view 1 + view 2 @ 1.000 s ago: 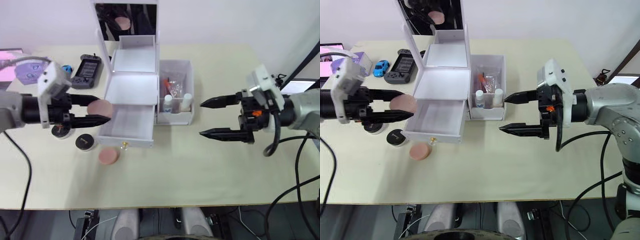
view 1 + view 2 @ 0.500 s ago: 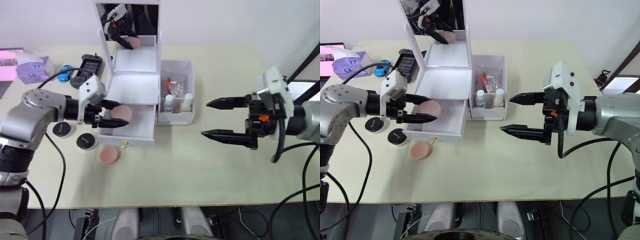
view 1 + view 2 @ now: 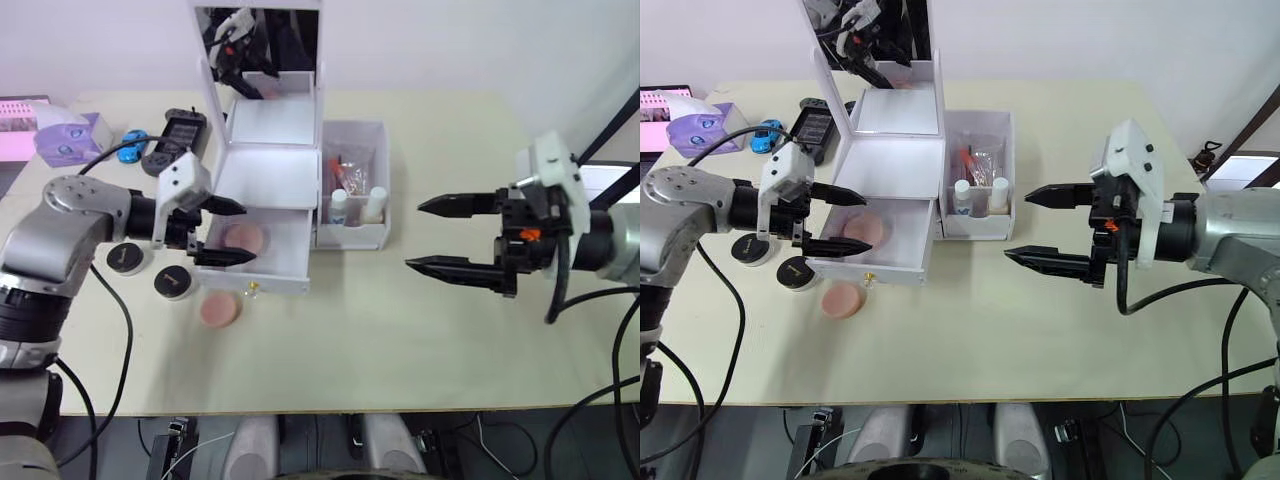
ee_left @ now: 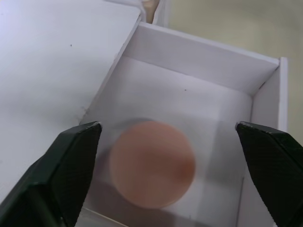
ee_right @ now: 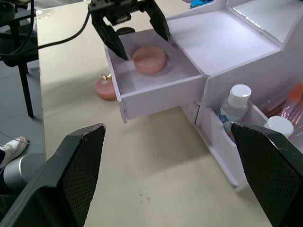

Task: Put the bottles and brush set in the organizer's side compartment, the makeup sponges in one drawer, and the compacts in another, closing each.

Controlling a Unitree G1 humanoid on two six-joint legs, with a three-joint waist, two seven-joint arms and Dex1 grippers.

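The white organizer (image 3: 268, 180) has its lower drawer (image 3: 258, 266) pulled out, and one pink makeup sponge (image 3: 246, 237) lies inside it. My left gripper (image 3: 249, 235) hovers open over that drawer, its fingers on either side of the sponge (image 4: 152, 163) and apart from it. The other sponge (image 3: 219, 310) lies on the table in front of the drawer. Two black compacts (image 3: 124, 258) (image 3: 172, 282) sit to the drawer's left. Both bottles (image 3: 337, 205) (image 3: 374, 203) and the brush set (image 3: 349, 172) stand in the side compartment (image 3: 352, 235). My right gripper (image 3: 414, 236) hangs open and empty to the right.
A lilac tissue box (image 3: 65, 135), a blue toy car (image 3: 133, 137) and a dark game controller (image 3: 173, 137) lie at the back left. The mirror (image 3: 258, 40) stands upright behind the organizer. The drawer's gold knob (image 3: 250, 291) sticks out toward the table's front.
My left gripper carried the sponge from the organizer's left over the open drawer, then opened and let it go into the drawer. The right gripper has barely moved.
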